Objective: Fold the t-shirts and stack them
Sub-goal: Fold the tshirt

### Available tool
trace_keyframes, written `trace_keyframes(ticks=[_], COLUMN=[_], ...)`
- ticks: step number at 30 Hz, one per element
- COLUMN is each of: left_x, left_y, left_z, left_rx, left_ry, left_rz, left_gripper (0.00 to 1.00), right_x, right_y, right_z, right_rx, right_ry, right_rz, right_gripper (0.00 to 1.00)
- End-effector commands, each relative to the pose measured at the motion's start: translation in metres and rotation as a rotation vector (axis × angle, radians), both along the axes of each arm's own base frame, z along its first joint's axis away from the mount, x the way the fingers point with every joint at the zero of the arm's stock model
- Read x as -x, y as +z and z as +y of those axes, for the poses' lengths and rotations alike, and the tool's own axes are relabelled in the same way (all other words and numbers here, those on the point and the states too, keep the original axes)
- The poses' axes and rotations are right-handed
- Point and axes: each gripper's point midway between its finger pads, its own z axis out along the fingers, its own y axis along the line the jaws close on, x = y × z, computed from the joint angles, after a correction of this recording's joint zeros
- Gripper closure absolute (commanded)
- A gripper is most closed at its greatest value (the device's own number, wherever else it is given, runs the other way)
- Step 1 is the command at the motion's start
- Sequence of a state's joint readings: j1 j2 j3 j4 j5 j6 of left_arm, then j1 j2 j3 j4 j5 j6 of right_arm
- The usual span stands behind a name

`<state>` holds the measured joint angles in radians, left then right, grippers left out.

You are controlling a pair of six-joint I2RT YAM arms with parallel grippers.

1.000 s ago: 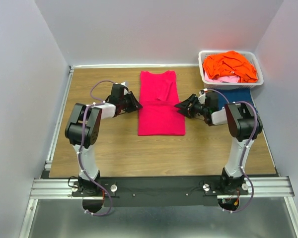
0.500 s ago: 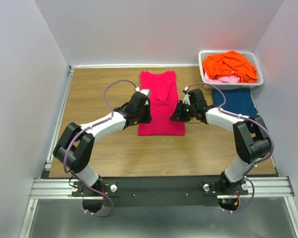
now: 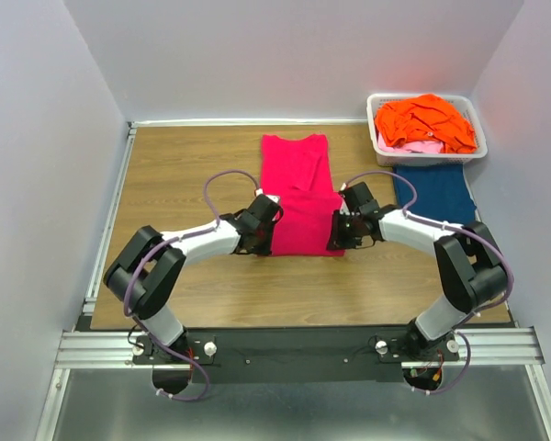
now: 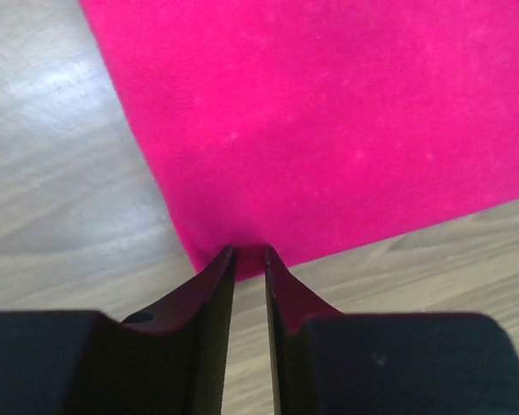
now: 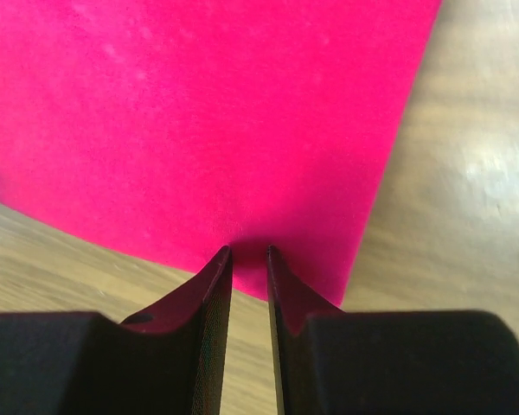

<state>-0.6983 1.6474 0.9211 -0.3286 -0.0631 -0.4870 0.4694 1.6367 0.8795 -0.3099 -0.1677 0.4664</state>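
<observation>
We see the wooden table [image 3: 193, 175] with the magenta t-shirt [image 3: 298, 184] lying flat at its middle. At the far right, the white basket [image 3: 375, 138] holds an orange t-shirt [image 3: 427, 119], and the dark blue t-shirt [image 3: 436, 188] lies just in front of it. The left gripper [image 4: 247, 252] pinches the magenta hem at the near left corner and the right gripper [image 5: 249, 251] at the near right, each with its 2 jaws nearly together on cloth.

- The spread t-shirt [image 3: 298, 193] lay central on the table [image 3: 165, 156].
- The basket [image 3: 429, 156], holding heaped t-shirts [image 3: 427, 119], stood far right.
- A folded t-shirt [image 3: 445, 188] lay just before it.
</observation>
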Motion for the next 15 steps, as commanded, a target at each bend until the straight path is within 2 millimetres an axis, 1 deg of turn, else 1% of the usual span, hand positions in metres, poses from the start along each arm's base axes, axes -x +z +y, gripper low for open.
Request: trace_keyframes(ticks=[1,4,5,6,7,8,10,11,14,15], left_x=[0.061,0.078,0.085,0.093,0.098,0.105,0.106,0.104,0.097,0.095], left_y=[-0.031,-0.022,-0.02,-0.016,-0.014,-0.007,0.003,0.015,0.034,0.043], left_z=[0.022,0.03,0.03,0.033,0.033,0.034,0.034,0.035,0.034,0.035], left_rx=[-0.074,-0.079,-0.077,-0.07,-0.066,-0.056,-0.03,-0.009,0.034,0.053], left_ry=[-0.023,-0.004,-0.013,-0.01,-0.01,-0.015,0.003,0.028,0.079,0.095], left_rz=[0.165,0.167,0.173,0.181,0.185,0.178,0.162,0.135,0.081,0.055], left_gripper=[0.72,0.72,0.72,0.72,0.72,0.72,0.7,0.64,0.54,0.47], right_x=[0.048,0.07,0.073,0.081,0.085,0.087,0.085,0.084,0.081,0.079], right_y=[-0.024,-0.023,-0.019,-0.017,-0.014,-0.006,0.009,0.019,0.037,0.038], right_z=[-0.034,-0.038,-0.038,-0.038,-0.037,-0.035,-0.029,-0.033,-0.036,-0.048], right_rx=[0.141,0.149,0.147,0.156,0.156,0.141,0.128,0.149,0.174,0.234], right_ry=[-0.003,0.004,0.0,0.012,0.018,0.016,0.018,-0.01,-0.039,-0.063], right_rz=[0.129,0.178,0.174,0.194,0.196,0.189,0.151,0.119,0.082,0.066], right_gripper=[0.71,0.7,0.7,0.7,0.7,0.69,0.66,0.62,0.52,0.49])
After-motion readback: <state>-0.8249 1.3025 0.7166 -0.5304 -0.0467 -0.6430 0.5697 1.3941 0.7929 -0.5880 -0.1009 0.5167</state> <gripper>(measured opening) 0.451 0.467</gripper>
